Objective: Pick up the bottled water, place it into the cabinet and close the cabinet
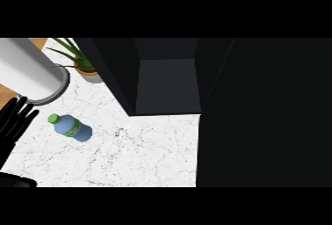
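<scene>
The bottled water (71,127), blue with a green cap and green label, stands on the white marble counter (136,154) at the left. My left hand (16,119) rests at the view's left edge, just left of the bottle and apart from it, fingers straight and pointing up, holding nothing. The dark cabinet (166,85) stands open behind the counter, its inner shelf showing bare. Its open door (266,114) fills the right side of the view as a large black panel. My right hand does not show.
A large white cylinder (29,72) stands upright at the upper left, close behind my left hand. A small potted plant (83,63) stands between it and the cabinet's left wall. A dark shape (13,181) sits at the lower left corner.
</scene>
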`<state>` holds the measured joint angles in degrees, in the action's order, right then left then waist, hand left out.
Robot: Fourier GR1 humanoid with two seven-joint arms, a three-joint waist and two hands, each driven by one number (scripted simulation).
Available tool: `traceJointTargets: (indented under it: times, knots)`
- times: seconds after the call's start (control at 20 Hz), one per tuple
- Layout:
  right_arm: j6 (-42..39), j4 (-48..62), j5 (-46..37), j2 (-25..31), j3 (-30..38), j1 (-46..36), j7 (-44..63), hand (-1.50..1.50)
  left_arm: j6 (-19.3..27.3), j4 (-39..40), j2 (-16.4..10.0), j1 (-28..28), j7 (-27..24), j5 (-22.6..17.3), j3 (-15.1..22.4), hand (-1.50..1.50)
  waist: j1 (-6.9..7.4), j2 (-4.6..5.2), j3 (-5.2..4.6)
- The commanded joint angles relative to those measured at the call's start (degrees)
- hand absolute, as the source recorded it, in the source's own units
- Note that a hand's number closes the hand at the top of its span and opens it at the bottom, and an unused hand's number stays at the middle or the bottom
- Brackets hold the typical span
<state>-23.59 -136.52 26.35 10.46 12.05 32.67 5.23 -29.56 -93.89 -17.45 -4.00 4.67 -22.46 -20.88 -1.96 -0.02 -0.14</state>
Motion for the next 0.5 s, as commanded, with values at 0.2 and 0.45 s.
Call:
traceJointTargets:
  times: [0.2,0.45]
  knots:
    - [-1.2,-10.5,11.7,0.2,2.1,5.7,1.3,-1.5,2.7,14.4,0.6,6.5,-9.5,10.4,0.3,-1.5,-0.26,-0.01,0.01]
    - [-2.0,-10.2,11.4,-0.9,2.0,8.3,-0.1,-1.5,2.6,24.9,-0.1,10.8,-13.0,13.3,1.0,-1.5,-0.16,-0.04,0.03]
